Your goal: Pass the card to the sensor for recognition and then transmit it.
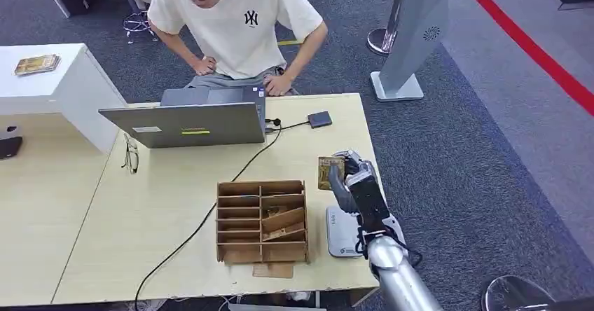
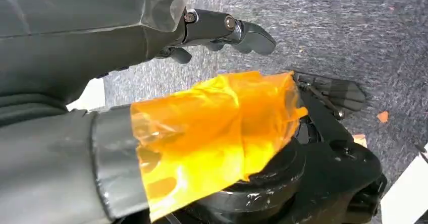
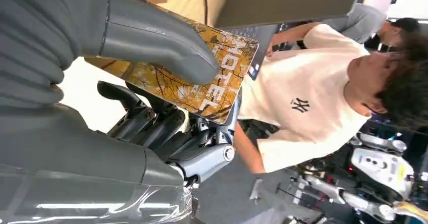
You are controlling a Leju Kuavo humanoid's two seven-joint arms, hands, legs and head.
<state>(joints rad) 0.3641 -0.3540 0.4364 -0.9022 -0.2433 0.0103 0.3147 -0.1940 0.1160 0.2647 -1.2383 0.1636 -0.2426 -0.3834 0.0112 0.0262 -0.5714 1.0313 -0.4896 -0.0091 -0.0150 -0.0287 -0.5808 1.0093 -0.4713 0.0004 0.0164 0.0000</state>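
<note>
My right hand (image 1: 354,179) is raised over the right side of the table and holds a yellow leaf-patterned card (image 1: 329,172) upright. In the right wrist view the card (image 3: 217,82) reads "MOTEL" and is pinched between the thick thumb (image 3: 151,47) and the dark fingers (image 3: 151,123). A white flat device (image 1: 340,232) lies on the table just below that forearm. Farther back, a small dark pad (image 1: 319,119) is wired to the laptop. My left hand (image 2: 101,108) hangs over grey carpet, with an orange-taped thumb and fingers (image 2: 227,27) stretched out, holding nothing.
A person in a white T-shirt (image 1: 238,24) leans at the far edge of the table (image 1: 161,206) behind a grey laptop (image 1: 189,123). A wooden compartment box (image 1: 263,220) stands left of my right hand. Glasses (image 1: 131,153) and a black cable (image 1: 210,213) lie on the tabletop.
</note>
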